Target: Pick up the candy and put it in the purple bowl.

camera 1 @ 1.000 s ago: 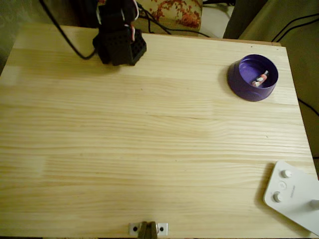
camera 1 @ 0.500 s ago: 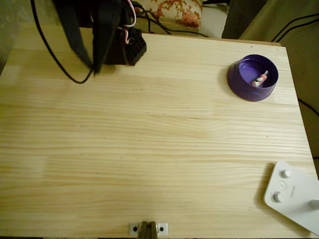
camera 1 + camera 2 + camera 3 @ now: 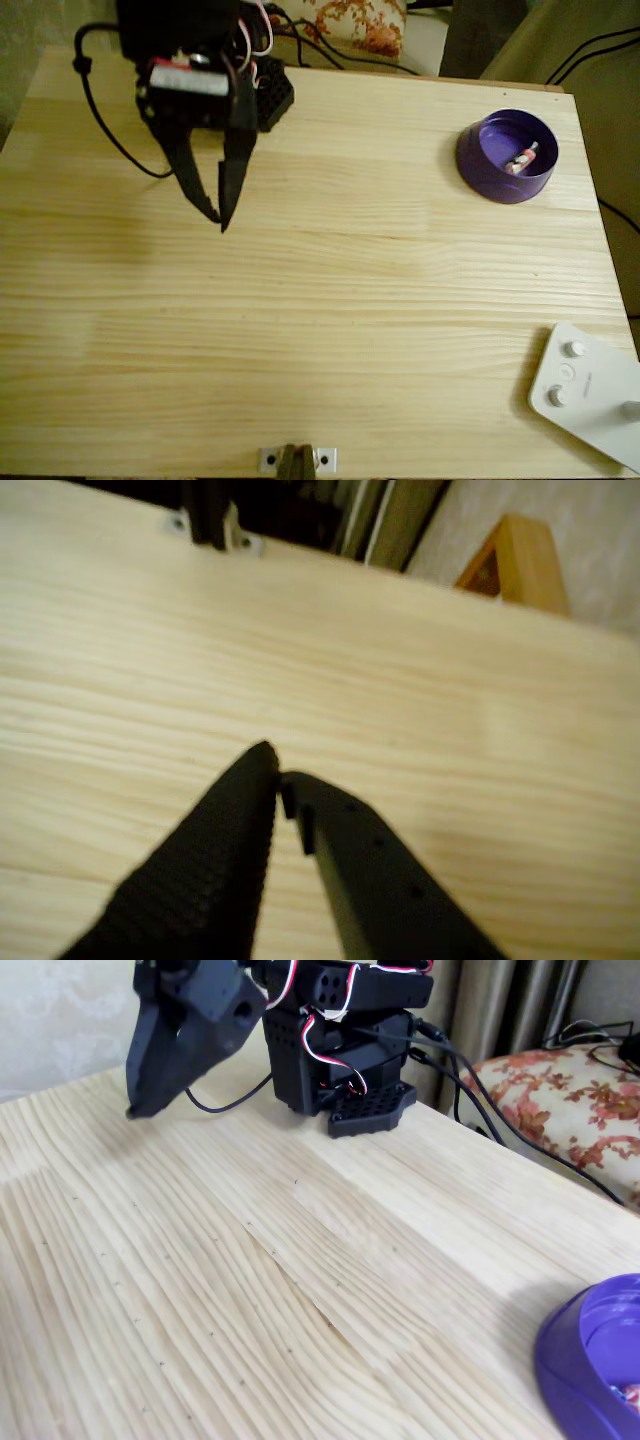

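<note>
Device: a white device (image 3: pixel 583 393) with round knobs sits at the table's near right corner in the overhead view.
Table: pale pine table (image 3: pixel 330 300), grain running across, bare in the middle.
Gripper: gripper (image 3: pixel 218 216) hangs over the left part of the table, fingers pressed together at the tips, nothing between them; the wrist view (image 3: pixel 277 773) shows the same.
Candy: candy (image 3: pixel 522 159) already lies inside the bowl (image 3: pixel 489 178), long axis slanting.
Relation: bowl is far off to the gripper's right in the overhead view, well apart.
Judgement: the task looks done.
Room: cables and a floral cushion (image 3: pixel 570 1090) behind.
</note>
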